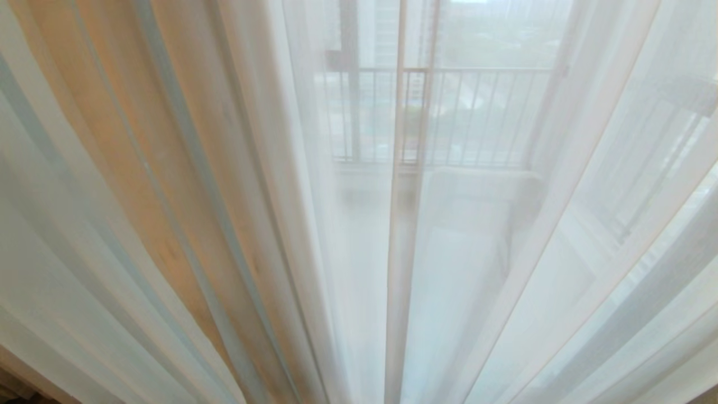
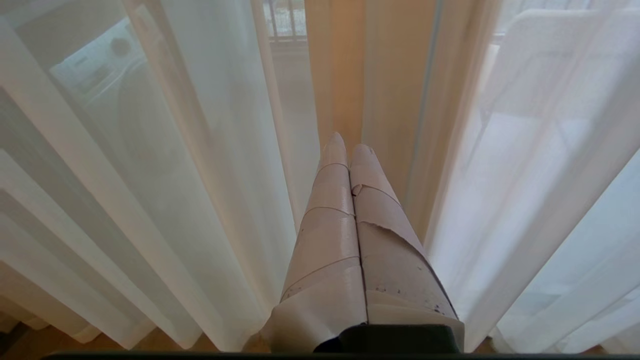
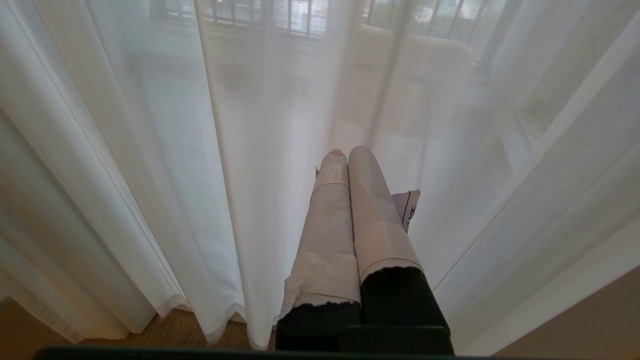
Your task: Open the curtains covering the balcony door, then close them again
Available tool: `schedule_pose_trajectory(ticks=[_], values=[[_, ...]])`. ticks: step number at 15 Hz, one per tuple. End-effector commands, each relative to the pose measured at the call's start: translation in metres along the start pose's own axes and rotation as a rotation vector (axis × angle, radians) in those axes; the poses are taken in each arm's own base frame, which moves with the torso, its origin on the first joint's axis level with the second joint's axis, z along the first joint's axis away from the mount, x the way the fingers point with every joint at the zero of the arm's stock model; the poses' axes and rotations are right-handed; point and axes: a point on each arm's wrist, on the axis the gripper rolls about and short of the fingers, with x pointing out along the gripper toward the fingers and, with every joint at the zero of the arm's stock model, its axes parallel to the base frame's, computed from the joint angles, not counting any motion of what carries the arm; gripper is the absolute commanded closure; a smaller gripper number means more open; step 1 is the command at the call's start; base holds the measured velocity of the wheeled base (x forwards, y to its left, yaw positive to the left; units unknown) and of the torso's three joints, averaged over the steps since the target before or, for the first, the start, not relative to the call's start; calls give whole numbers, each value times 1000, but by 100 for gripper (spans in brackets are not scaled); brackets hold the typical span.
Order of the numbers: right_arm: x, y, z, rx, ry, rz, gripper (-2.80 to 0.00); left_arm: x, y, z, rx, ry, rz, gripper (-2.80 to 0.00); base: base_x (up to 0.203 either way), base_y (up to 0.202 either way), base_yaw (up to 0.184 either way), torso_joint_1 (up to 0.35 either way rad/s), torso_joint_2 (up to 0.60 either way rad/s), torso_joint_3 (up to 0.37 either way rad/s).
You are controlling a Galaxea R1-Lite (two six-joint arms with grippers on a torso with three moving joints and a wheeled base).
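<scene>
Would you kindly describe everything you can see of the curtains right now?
The curtains hang drawn shut across the whole head view: thin, see-through white fabric in long vertical folds, with a thicker beige-tan drape behind the left folds. A railing shows faintly through them. In the wrist views their hems reach the wooden floor. The left pincer and right pincer, both shut, point into the folds; actual contact is unclear.

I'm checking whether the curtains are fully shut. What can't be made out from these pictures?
- Head view: the balcony door is only a hazy frame behind the curtains; neither claw shows.
- Left wrist view: an appliance-like shape is blurred by fabric.
- Right wrist view: the curtain top is cut off; a pale box is unidentifiable.
</scene>
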Motion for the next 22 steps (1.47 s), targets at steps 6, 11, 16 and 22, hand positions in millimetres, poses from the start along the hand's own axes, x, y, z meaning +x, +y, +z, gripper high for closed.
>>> schedule_pose_trajectory(ticks=[6,11,16,22], values=[[0,0,0,-1,1,1,0,0,0,0,-3,0,0,0,0,0,0,0,0,0],[0,0,0,1,1,1,0,0,0,0,-5,0,3,0,0,0,0,0,0,0],[0,0,0,2,0,0,0,0,0,0,-5,0,3,0,0,0,0,0,0,0],[0,0,0,4,-1,1,0,0,0,0,-5,-1,3,0,0,0,0,0,0,0]])
